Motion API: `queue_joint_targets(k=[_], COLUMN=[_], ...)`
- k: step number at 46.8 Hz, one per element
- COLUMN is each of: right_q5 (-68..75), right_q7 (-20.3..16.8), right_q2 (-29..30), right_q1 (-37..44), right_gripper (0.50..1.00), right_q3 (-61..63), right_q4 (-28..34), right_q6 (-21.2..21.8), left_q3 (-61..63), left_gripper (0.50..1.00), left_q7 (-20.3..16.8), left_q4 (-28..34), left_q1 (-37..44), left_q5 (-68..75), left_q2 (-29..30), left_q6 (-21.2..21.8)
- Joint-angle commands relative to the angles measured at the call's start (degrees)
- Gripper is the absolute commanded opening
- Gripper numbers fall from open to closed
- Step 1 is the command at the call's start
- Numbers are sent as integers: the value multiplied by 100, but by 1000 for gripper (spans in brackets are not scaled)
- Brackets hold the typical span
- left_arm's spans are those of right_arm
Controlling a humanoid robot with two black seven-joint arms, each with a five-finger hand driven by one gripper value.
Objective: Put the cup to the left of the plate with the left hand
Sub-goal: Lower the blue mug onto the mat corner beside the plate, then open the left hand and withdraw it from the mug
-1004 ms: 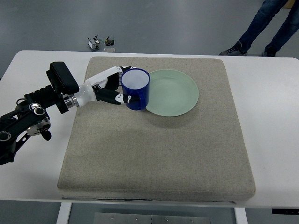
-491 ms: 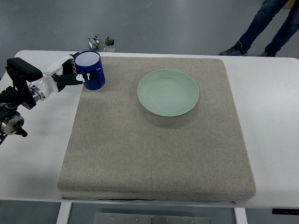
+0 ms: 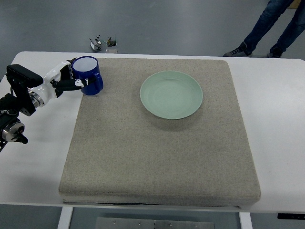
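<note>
A white worktop [image 3: 279, 119] with rounded corners spans the frame. A square beige-grey fabric mat [image 3: 162, 157] covers its centre, with bare white margins at 3 and 9 o'clock. The floor [image 3: 167, 24] is plain grey-blue with even, soft lighting. At 11 o'clock, small loose items [image 3: 102, 43] lie on the floor. At 1 o'clock, a person's legs [image 3: 274, 24] in jeans and dark shoes stand beyond the worktop.

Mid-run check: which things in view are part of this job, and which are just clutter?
Part of the job:
blue cup, held in the left hand
green plate
grey mat they sit on

Just lying about:
small items on the floor beyond the table
a person's legs, top right
</note>
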Motion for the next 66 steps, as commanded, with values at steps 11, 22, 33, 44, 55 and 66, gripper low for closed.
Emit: queue_joint_targets(k=[11, 22, 33, 44, 55, 66], right_q5=[0, 0, 0, 0, 0, 0], right_q7=[0, 0, 0, 0, 0, 0], right_q2=[0, 0, 0, 0, 0, 0], right_q1=[0, 0, 0, 0, 0, 0], right_gripper=[934, 934, 934, 934, 934, 934], right_q3=[0, 0, 0, 0, 0, 0], right_q4=[0, 0, 0, 0, 0, 0], right_q6=[0, 0, 0, 0, 0, 0], left_q3=[14, 137, 137, 242, 198, 181], left_gripper=[593, 709, 987, 999, 999, 999], left_q7=[1, 10, 10, 18, 18, 18], left_q4=[50, 59, 59, 59, 33, 50], left_q1=[14, 5, -4, -21, -100, -241], left_q5=[3, 12, 12, 12, -321, -1121], left_q2=[-21, -126, -135, -126, -21, 357], left_q6=[-35, -71, -71, -123, -677, -967])
